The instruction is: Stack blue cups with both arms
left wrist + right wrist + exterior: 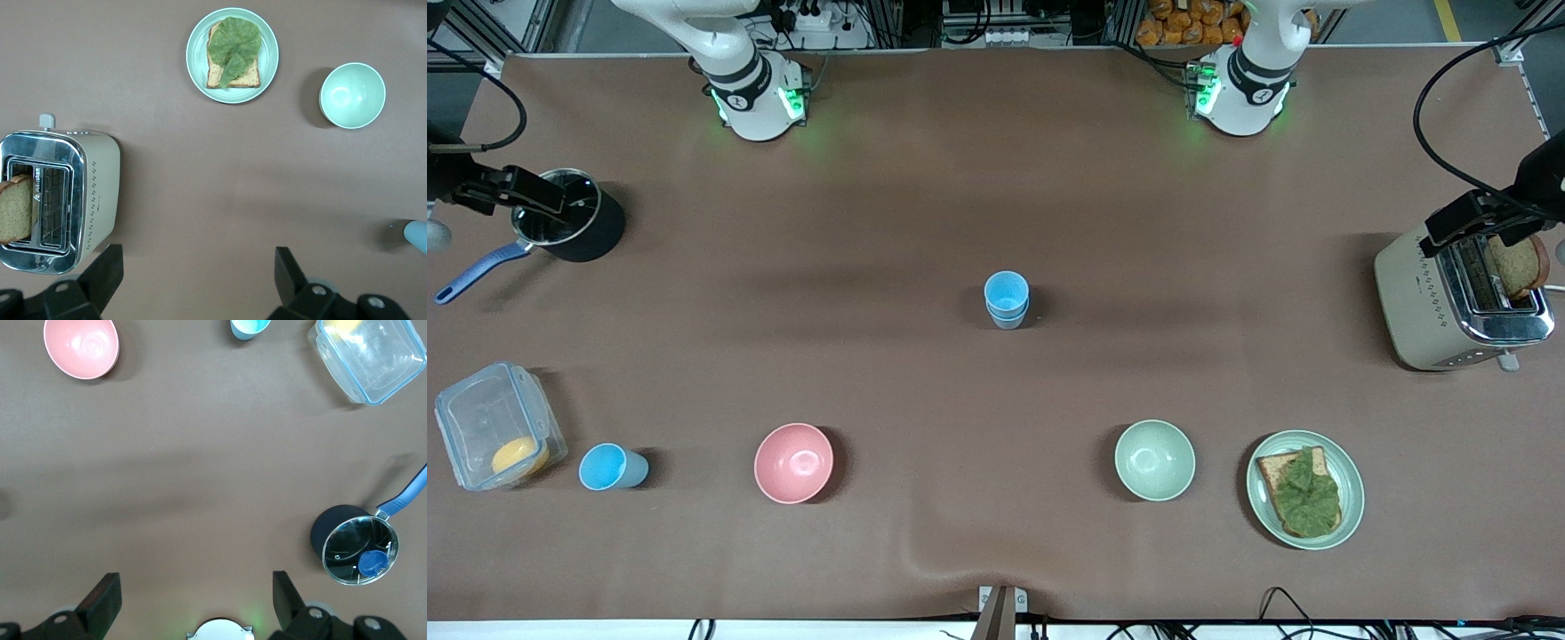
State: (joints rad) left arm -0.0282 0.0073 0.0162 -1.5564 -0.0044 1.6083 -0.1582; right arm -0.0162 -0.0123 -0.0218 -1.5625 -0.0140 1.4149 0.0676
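Note:
Two light-blue cups [1007,300] stand nested in one stack at the middle of the table. Its edge shows in the left wrist view [417,235]. A third blue cup [611,468] stands alone near the front camera at the right arm's end, beside a clear container; it also shows in the right wrist view [249,327]. My left gripper [1479,222] is open and empty, held high by the toaster, with bare table between its fingers [195,277]. My right gripper [511,189] is open and empty, held high by the pot, also over bare table [195,597].
A pink bowl [793,462], a green bowl [1154,460] and a plate [1352,524] with leaf-topped toast stand in a row near the front camera. A toaster [1432,302] holding bread stands at the left arm's end. A black pot [578,227] and a clear container [494,427] stand at the right arm's end.

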